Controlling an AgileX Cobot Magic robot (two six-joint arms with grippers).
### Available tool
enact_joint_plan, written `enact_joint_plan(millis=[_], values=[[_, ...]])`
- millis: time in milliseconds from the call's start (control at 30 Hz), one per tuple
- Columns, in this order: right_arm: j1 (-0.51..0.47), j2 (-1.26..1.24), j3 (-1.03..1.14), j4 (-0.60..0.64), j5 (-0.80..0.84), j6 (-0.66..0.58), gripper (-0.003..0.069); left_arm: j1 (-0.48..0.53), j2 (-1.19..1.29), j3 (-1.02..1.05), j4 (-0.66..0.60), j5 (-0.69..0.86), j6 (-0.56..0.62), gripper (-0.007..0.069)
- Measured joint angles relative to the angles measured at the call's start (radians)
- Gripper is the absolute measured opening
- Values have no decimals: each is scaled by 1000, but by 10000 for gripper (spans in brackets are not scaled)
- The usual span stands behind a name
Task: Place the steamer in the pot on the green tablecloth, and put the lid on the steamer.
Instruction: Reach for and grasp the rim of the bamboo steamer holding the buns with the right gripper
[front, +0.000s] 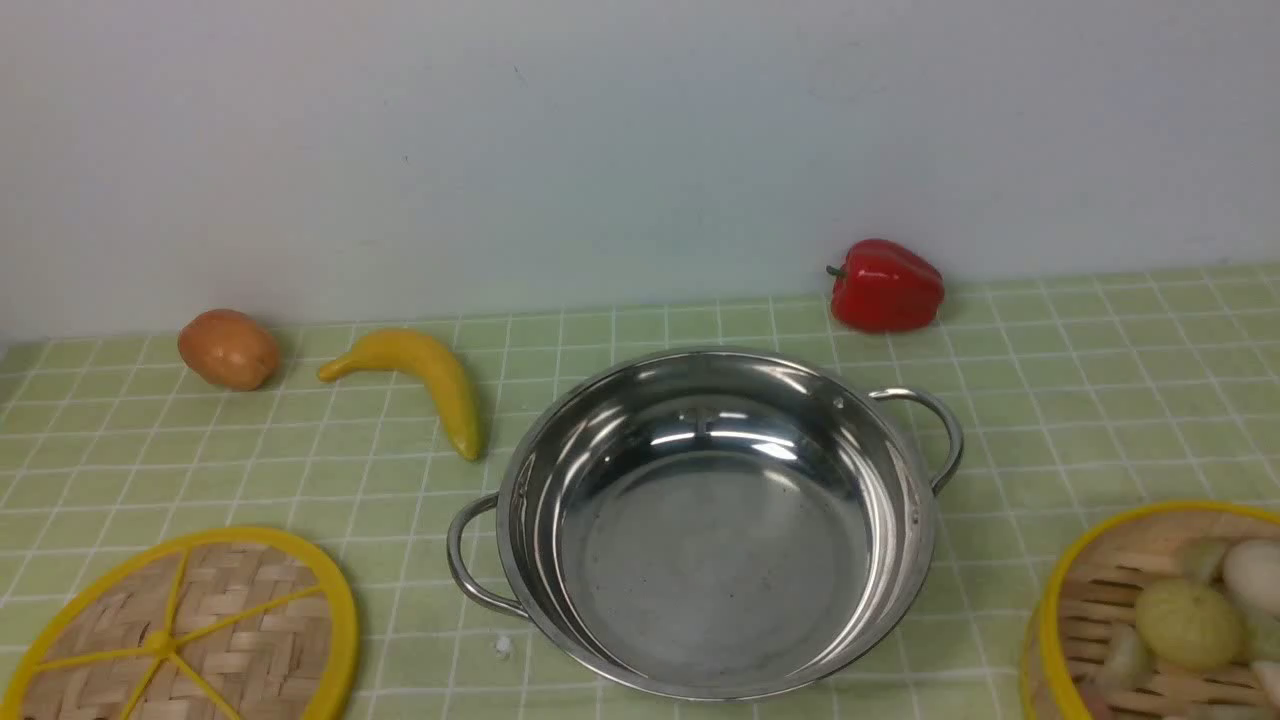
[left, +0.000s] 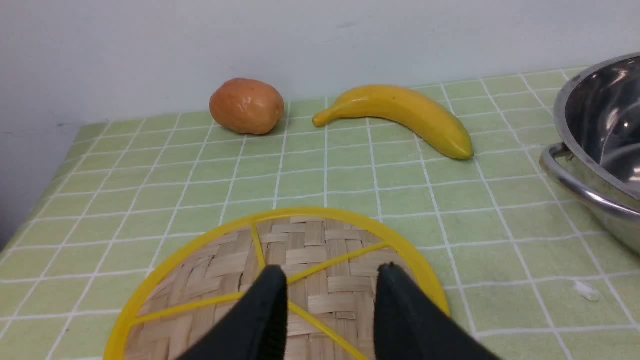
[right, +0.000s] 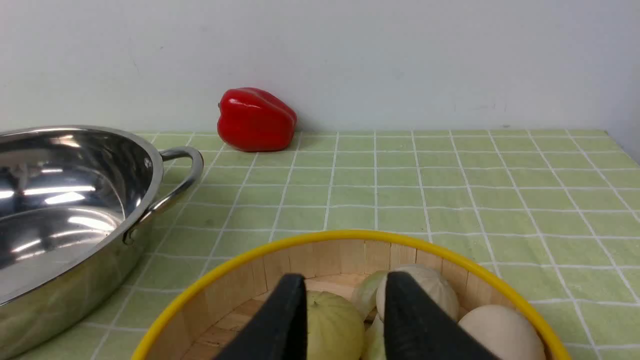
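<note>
The green tablecloth (front: 1100, 380) covers the whole table up to the white wall. In its middle stands the pot (front: 715, 560), with nothing inside, one looped handle to the near left and one to the far right. The steamer (front: 1105, 585) sits on the cloth at the near right, apart from the pot, and is cut by the frame edge; green and white dumplings (front: 1188, 622) lie in it. The lid (front: 200, 630) lies flat on the cloth at the near left, also apart from the pot. A banana (front: 425, 380) lies just beside the pot's far-left rim, a red pepper (front: 888, 285) stands behind the pot near the wall, and a brown potato (front: 228, 348) is left of the banana. A small white scrap (front: 503, 645) lies near the left handle. Only the wrist views show the claws: the left gripper (left: 331, 270) hangs over the lid, fingers moderately apart, holding nothing; the right gripper (right: 345, 277) hangs over the steamer, likewise parted, with dumplings showing through the gap.
</note>
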Motion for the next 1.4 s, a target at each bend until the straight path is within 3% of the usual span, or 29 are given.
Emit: enact_joint_plan(millis=[667,833,1000,1167,1233,1400], values=[[0,0,0,0,-1,0,242,0,0,0,0,0,0,243],[0,0,-1,14,-67,14,242,0,0,0,0,0,0,243],[0,-2,-135,80,-122,22,242,0,0,0,0,0,0,243],[0,-4,-336,171,-12,21,242,0,0,0,0,0,0,243],[0,-5,-420,232,127,23,242,0,0,0,0,0,0,243],[0,-5,-454,313,194,25,242,0,0,0,0,0,0,243]])
